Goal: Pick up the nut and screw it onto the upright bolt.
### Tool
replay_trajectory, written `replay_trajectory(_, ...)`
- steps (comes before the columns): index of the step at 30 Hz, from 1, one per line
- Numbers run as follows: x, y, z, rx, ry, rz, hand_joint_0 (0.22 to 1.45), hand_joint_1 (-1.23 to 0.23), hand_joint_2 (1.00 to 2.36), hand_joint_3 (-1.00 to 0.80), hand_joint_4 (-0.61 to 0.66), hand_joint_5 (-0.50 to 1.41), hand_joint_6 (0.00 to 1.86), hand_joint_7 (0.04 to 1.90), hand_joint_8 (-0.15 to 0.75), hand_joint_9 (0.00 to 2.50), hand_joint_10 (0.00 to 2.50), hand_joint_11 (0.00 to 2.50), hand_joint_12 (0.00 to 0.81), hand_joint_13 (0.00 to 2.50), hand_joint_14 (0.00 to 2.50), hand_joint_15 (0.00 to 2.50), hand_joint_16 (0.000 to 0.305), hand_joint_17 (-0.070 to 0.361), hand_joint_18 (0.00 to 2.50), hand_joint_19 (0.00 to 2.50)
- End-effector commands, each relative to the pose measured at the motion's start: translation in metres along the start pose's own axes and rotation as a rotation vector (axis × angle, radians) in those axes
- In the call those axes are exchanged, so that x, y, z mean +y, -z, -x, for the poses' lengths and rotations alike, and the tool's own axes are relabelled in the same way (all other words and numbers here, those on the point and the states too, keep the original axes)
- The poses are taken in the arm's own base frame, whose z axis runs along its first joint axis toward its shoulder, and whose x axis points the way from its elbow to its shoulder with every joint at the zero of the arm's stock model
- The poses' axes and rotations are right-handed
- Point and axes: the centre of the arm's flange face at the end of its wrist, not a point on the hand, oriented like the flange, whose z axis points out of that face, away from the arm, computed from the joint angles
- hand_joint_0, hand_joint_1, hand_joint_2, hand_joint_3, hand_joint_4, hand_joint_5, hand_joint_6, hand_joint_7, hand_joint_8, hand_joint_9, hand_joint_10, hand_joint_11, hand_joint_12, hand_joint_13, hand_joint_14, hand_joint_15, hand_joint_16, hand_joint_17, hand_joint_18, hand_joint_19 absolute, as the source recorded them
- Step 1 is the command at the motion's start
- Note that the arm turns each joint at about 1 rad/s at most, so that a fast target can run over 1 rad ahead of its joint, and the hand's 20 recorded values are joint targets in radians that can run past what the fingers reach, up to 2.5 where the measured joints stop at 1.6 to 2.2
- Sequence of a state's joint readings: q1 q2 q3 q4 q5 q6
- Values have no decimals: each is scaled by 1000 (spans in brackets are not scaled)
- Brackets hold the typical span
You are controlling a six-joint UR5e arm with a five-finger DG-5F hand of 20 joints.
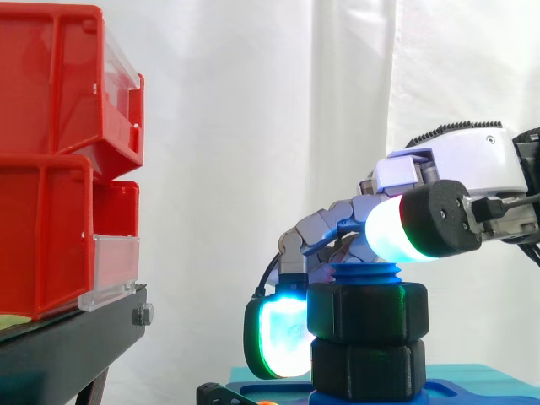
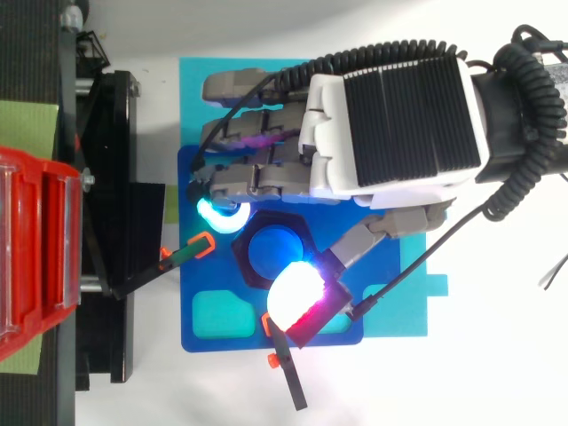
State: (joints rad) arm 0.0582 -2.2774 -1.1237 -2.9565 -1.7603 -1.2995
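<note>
A blue upright bolt [image 2: 271, 250] stands on a blue base plate [image 2: 204, 333]. Its top [image 1: 364, 274] pokes out above two stacked black hex nuts. The upper nut [image 1: 367, 310] sits on the bolt over the lower nut [image 1: 367, 368]. My hand [image 2: 390, 124] reaches in from the right, behind the bolt, with its fingers curled down around the upper nut. A green-cyan fingertip pad [image 1: 283, 337] lies against the nut's far-left side. The white-glowing thumb pad [image 1: 395, 229] sits at the near side, above the nut's top edge.
Stacked red bins [image 1: 51, 152] rest on a black stand [image 1: 67, 337] to the left. A teal mat [image 2: 395, 284] lies under the base plate. Two black rods with orange tips [image 2: 188, 251] [image 2: 286, 373] lie at the plate's left and front edges.
</note>
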Motion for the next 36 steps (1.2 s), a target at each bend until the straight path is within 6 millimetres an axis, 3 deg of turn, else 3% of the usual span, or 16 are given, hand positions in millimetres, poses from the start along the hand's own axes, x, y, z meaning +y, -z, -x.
replay_trajectory(1,0,-1,4,-2,0,0,506,-134,1000,-500,244,-60,504,1159,260,758,0,0,304,484,0,0,32,72,138,0)
replay_trajectory(17,-4,2,3,10,-3,-11,512,-144,1000,-500,206,-18,501,1453,260,769,0,0,298,497,0,0,32,71,145,0)
replay_trajectory(25,-5,2,4,10,-3,-11,513,-150,1000,-500,209,-10,500,1488,260,783,0,0,295,514,0,0,31,70,157,0)
replay_trajectory(33,-4,2,4,5,-2,-8,513,-162,1000,-500,210,-26,502,1393,263,784,0,0,295,527,0,0,31,70,170,0)
replay_trajectory(35,-4,2,5,6,-2,-9,510,-167,1000,-500,243,-75,504,1127,253,757,0,0,296,518,0,0,32,71,169,0)
replay_trajectory(36,-4,2,5,7,-3,-12,509,-168,1000,-500,247,-82,504,1100,252,755,0,0,296,519,0,0,32,71,170,0)
